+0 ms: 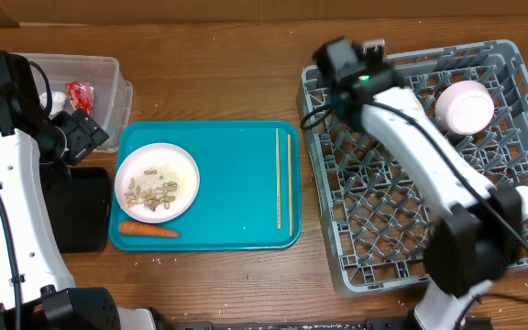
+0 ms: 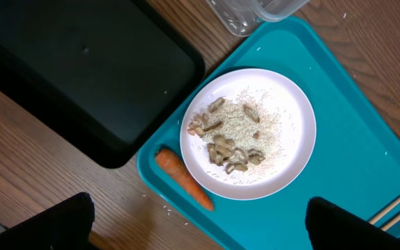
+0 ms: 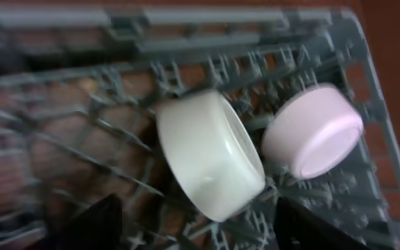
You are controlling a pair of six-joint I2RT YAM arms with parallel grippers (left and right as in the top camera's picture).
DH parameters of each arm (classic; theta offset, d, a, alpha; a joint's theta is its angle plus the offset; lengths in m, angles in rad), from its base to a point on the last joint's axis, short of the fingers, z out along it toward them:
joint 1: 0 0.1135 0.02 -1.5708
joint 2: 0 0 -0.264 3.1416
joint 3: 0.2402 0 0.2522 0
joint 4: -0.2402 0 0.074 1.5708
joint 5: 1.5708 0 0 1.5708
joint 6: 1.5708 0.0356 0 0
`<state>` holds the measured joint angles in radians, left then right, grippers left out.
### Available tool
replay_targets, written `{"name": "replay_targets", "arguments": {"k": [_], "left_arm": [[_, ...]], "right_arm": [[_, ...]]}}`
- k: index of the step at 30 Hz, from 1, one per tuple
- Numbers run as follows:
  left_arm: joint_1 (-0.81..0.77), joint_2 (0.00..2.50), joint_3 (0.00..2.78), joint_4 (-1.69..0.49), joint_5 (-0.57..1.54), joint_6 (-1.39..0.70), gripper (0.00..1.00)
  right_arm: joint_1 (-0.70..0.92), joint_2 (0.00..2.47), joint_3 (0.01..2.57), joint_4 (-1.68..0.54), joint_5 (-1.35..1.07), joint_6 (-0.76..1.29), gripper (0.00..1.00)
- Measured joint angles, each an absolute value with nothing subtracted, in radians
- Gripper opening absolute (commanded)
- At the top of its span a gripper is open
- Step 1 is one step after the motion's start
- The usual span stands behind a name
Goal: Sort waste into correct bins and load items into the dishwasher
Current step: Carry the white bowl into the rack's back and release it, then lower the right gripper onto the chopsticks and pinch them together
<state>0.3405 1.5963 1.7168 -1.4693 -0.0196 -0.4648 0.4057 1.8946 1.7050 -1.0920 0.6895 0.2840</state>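
A round white plate (image 1: 157, 181) (image 2: 248, 132) with beige nut and rice scraps sits on the teal tray (image 1: 236, 183). An orange carrot stick (image 1: 149, 230) (image 2: 184, 179) lies beside it, and the chopsticks (image 1: 283, 179) (image 2: 394, 208) lie to the right. My left gripper (image 1: 85, 133) (image 2: 203, 226) hangs open by the tray's left edge, holding nothing. The grey dishwasher rack (image 1: 401, 202) holds a pink bowl (image 1: 466, 105) (image 3: 314, 132) and a small white cup (image 1: 527, 200). A white bowl (image 3: 210, 156) lies tilted on the pegs next to the pink one. My right gripper (image 3: 200, 219) is open just behind it, its fingers (image 3: 96, 219) spread to either side.
The clear tub (image 1: 90, 87) at the back left holds a red wrapper (image 1: 81, 94) and a crumpled white ball (image 1: 58, 99). The black tray (image 1: 76, 211) (image 2: 82, 69) lies left of the teal tray. My right arm crosses the rack diagonally in the overhead view.
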Motion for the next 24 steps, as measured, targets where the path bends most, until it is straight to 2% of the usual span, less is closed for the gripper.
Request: {"name": "replay_targets", "arguments": {"k": [7, 10, 17, 24], "left_arm": [[0.340, 1.596, 1.717, -1.464, -0.020, -0.465, 1.00], [0.340, 1.596, 1.717, -1.452, -0.020, -0.465, 1.00], [0.340, 1.596, 1.717, -1.444, -0.020, -0.465, 1.00], [0.340, 1.596, 1.717, -1.443, -0.020, -0.465, 1.00]], "right_arm": [[0.409, 1.782, 1.782, -0.938, 0.122, 0.276, 0.71], [0.432, 1.803, 1.783, -0.948, -0.021, 0.325, 0.72], [0.571, 1.938, 1.782, -1.078, -0.058, 0.382, 0.76], [0.636, 2.070, 1.780, -1.117, -0.056, 0.453, 0.72]]}}
